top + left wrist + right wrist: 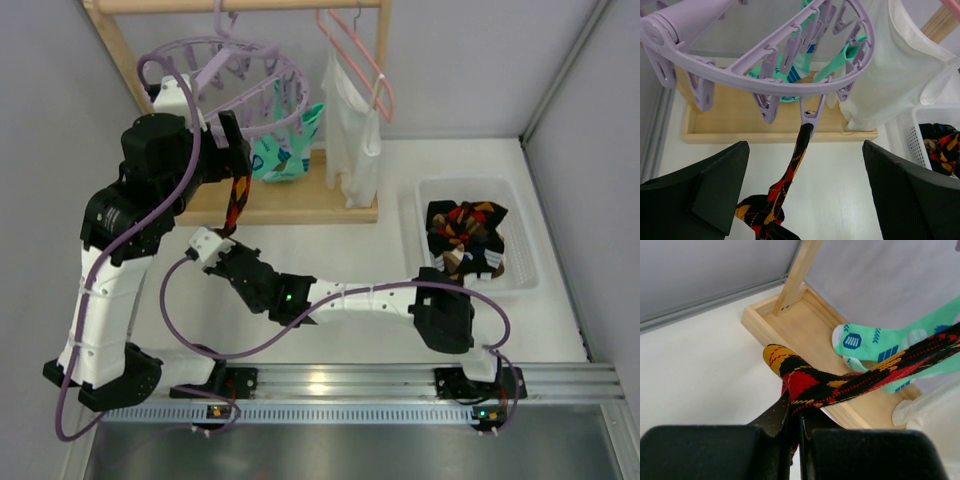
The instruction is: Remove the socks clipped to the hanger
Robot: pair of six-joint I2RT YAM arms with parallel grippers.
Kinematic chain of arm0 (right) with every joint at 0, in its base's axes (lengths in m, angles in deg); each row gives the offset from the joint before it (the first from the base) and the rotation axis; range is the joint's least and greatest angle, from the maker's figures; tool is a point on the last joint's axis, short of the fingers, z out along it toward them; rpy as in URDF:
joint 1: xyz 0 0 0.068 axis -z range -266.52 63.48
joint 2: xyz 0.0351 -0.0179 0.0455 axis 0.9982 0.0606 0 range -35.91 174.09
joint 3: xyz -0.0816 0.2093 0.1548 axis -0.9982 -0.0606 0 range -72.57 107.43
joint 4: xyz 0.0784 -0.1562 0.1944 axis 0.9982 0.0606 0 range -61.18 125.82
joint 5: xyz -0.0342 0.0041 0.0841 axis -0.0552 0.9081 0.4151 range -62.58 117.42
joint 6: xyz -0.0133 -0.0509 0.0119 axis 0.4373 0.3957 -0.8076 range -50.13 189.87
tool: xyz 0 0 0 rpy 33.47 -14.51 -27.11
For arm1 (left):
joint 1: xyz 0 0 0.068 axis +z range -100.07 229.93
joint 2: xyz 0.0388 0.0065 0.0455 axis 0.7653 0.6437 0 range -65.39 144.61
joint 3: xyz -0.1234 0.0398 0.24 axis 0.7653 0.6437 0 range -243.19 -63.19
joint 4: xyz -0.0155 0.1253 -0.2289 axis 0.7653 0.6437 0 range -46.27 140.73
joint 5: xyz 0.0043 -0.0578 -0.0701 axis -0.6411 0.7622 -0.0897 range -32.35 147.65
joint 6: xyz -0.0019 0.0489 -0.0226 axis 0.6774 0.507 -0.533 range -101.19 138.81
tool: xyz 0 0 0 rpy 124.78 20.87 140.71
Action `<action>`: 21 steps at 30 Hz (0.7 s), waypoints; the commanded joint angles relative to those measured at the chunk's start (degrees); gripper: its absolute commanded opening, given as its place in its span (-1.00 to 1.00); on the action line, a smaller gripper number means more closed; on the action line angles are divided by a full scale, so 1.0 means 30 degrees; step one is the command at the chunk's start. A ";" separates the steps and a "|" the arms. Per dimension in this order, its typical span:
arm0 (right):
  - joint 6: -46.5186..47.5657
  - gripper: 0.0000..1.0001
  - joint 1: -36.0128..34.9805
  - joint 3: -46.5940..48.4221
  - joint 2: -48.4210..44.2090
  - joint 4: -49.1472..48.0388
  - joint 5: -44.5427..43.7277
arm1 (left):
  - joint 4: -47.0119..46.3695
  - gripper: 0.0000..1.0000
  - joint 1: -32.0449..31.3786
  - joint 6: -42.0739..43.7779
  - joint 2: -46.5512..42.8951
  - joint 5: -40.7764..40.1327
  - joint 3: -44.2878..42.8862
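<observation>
The lavender ring hanger (235, 75) hangs from the wooden rack; it fills the top of the left wrist view (790, 87). A black sock with orange and red diamonds (237, 203) hangs stretched from one clip (810, 116). My right gripper (800, 417) is shut on that sock's (812, 382) lower end; the sock also shows in the left wrist view (790, 172). A teal sock (283, 152) is still clipped behind, also seen in the right wrist view (875, 342). My left gripper (805, 192) is open just below the ring, its fingers either side of the diamond sock, not touching it.
A white basket (425, 195) at the right holds several removed socks (465, 235). A white garment (355, 140) hangs on a pink wire hanger (365, 60). The rack's wooden base tray (300, 205) lies under the hanger. Walls close in left and right.
</observation>
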 commanded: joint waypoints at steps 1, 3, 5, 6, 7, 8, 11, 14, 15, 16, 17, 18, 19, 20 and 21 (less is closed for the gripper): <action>0.0414 -1.00 -0.0355 0.1673 0.0583 0.0610 -0.0294 | 0.0098 0.96 -0.0177 0.0793 0.0400 -0.1750 -0.0227; 0.0356 -1.00 -0.0385 0.1734 0.0701 0.0436 -0.0206 | 0.0069 0.97 -0.0206 0.1027 0.0724 -0.1958 -0.0227; 0.0297 -1.00 -0.0384 0.1123 0.0439 0.0085 0.0113 | 0.0040 0.96 -0.0207 0.0970 0.1134 -0.1374 -0.0169; 0.0152 -1.00 -0.0356 0.0828 0.0292 -0.0468 0.0174 | -0.0047 0.97 -0.0235 0.0940 0.1309 -0.0849 -0.0197; 0.0034 -1.00 -0.0384 0.0564 0.0175 -0.0677 0.0262 | -0.0048 0.96 -0.0236 0.0969 0.1688 -0.0786 -0.0285; -0.0054 -1.00 -0.0385 0.0010 -0.0116 -0.0911 0.0524 | -0.0077 0.96 -0.0236 0.0882 0.1895 -0.0785 -0.0402; -0.0289 -1.00 -0.0356 -0.0958 -0.0644 -0.1761 0.0848 | -0.0252 0.94 -0.0207 0.0443 0.2482 -0.0726 -0.0608; -0.0348 -1.00 -0.0385 -0.1836 -0.1171 -0.2638 0.0994 | -0.1159 0.90 -0.0236 0.0238 0.2308 -0.1048 0.0207; -0.0377 -1.00 -0.0385 -0.2160 -0.1348 -0.2903 0.1053 | -0.1452 0.89 -0.0236 0.0237 0.2220 -0.1078 0.0473; -0.0377 -1.00 -0.0385 -0.2424 -0.1553 -0.3137 0.1170 | -0.1716 0.88 -0.0207 0.0237 0.1987 -0.1049 0.0766; -0.0377 -1.00 -0.0327 -0.2920 -0.1816 -0.3546 0.1200 | -0.2211 0.86 -0.0206 0.0179 0.1898 -0.1020 0.1262; -0.0377 -1.00 -0.0355 -0.3128 -0.1935 -0.3666 0.1229 | -0.2448 0.80 -0.0206 0.0178 0.1839 -0.0875 0.1470; -0.0319 -1.00 -0.0326 -0.3333 -0.2081 -0.3841 0.1287 | -0.2625 0.78 -0.0206 0.0178 0.1751 -0.0844 0.1762; -0.0318 -1.00 -0.0355 -0.3625 -0.2256 -0.4046 0.1317 | -0.2974 0.76 -0.0206 0.0149 0.1721 -0.1047 0.1968; -0.0318 -1.00 -0.0355 -0.3715 -0.2374 -0.4048 0.1288 | -0.3123 0.75 -0.0206 0.0120 0.1634 -0.1107 0.2550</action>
